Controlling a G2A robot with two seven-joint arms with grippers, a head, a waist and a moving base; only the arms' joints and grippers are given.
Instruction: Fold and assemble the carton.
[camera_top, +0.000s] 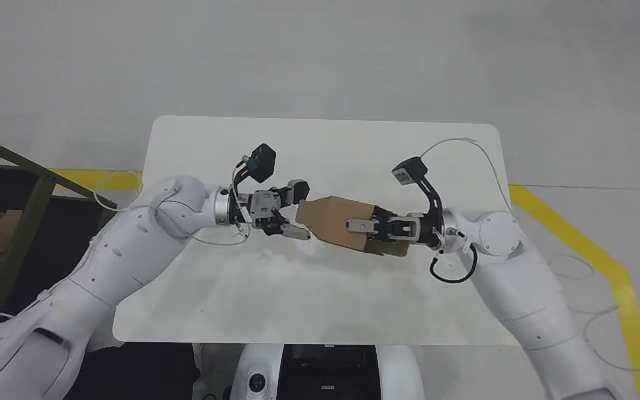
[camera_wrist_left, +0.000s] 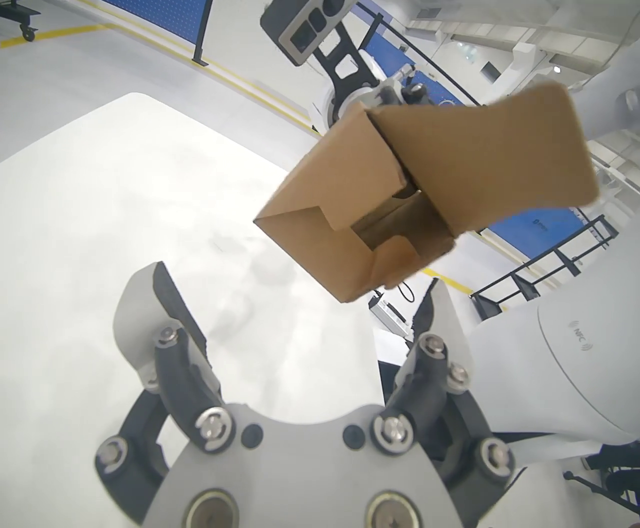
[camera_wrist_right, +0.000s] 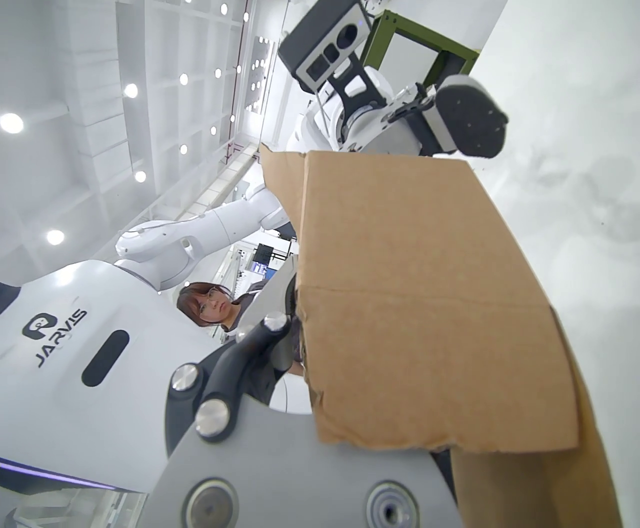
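Observation:
A brown cardboard carton (camera_top: 338, 219) hangs above the middle of the white table (camera_top: 200, 300), lying on its side. My right gripper (camera_top: 385, 232) is shut on the carton's right end. In the right wrist view the carton (camera_wrist_right: 410, 310) covers part of the gripper, and one finger (camera_wrist_right: 280, 310) presses against its side. The left wrist view shows the carton's (camera_wrist_left: 360, 200) near end with small flaps partly folded in and one large flap standing out. My left gripper (camera_top: 290, 212) stands open just off that end, its fingers (camera_wrist_left: 165, 300) spread and touching nothing.
The table's bare white top (camera_wrist_left: 100, 225) lies below both arms. Yellow floor tape (camera_top: 560, 225) runs past the table's right side, and a dark green frame (camera_top: 30, 190) stands at its left.

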